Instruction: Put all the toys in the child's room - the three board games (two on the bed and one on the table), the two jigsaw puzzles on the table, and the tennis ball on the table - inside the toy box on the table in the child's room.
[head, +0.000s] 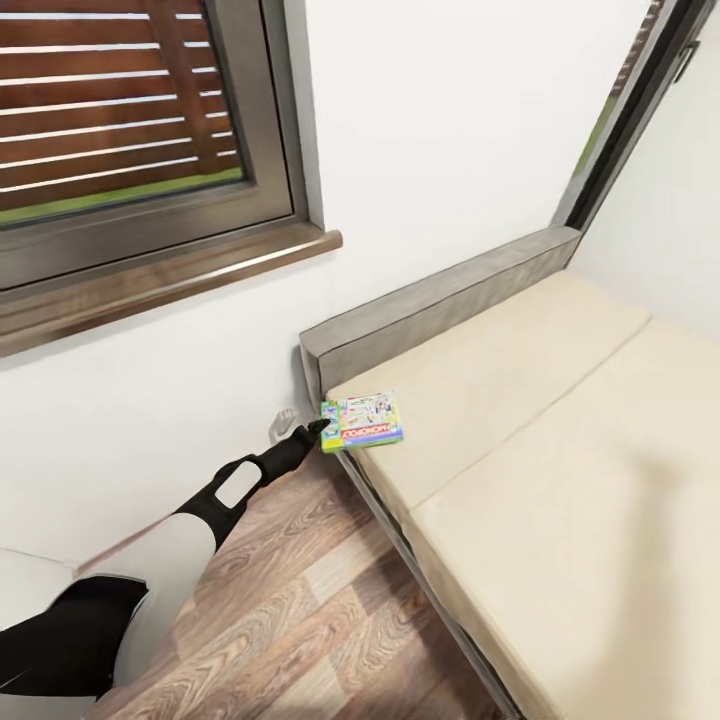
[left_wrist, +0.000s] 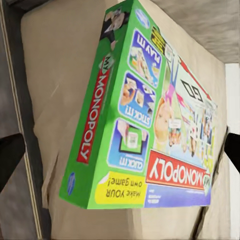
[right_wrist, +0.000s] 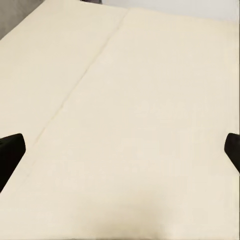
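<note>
A: What is seen nearest in the head view?

B: The wood-plank floor (head: 300, 610) is seen, and over it the left arm (head: 200, 510) is stretched toward the bed (head: 560, 480). The left gripper (head: 318, 428) is brought right up to the near edge of the Monopoly box (head: 363, 421).

A: Is the box gripped?

B: That cannot be told. In the left wrist view the box (left_wrist: 145, 125) is seen close up, green-sided, with dark fingertips (left_wrist: 11, 159) set wide at either margin; contact is not shown.

A: Where is the box placed?

B: It is laid flat on the beige sheet at the bed's corner, just below the grey headboard (head: 440, 300), with one end over the bed's edge.

A: And the right gripper (right_wrist: 120, 150)?

B: Its fingertips (right_wrist: 10, 155) are held wide apart over the bare sheet (right_wrist: 130, 110); nothing is held between them.

A: What is seen beyond?

B: A white wall (head: 450, 120) and a dark-framed window (head: 140, 130) with a wooden sill.
</note>
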